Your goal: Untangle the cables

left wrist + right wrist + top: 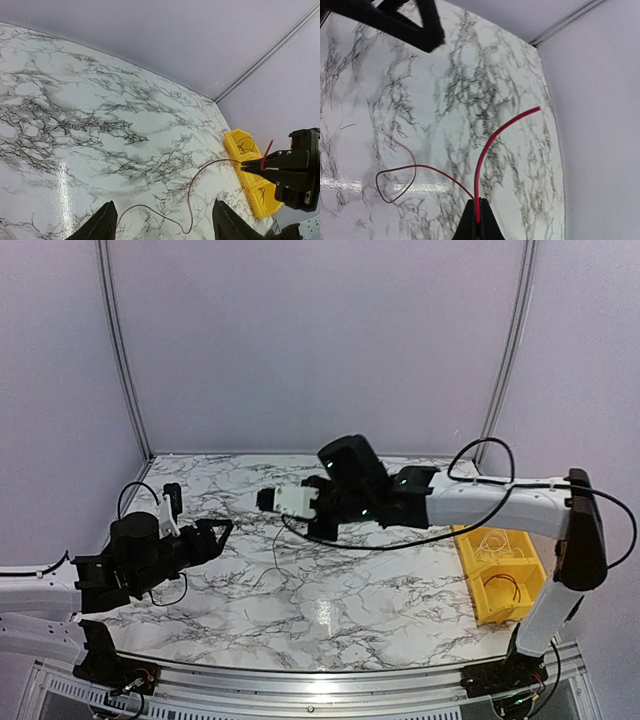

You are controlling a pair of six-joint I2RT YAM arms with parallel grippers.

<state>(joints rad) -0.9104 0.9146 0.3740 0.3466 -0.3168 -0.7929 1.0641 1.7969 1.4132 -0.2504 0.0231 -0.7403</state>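
White, dark-veined marble table [330, 605], closed in by plain pale walls [320, 340]. Well left of the yellow bin [468, 552], the left gripper [218, 530] stands wide and holds nothing. Nearer the bin, the right gripper [477, 220] pinches the red cable [487, 145], which trails in a loop onto the marble. The bin's middle compartment holds pale thin wires [495, 543], and the near one a dark wire loop [505, 587].
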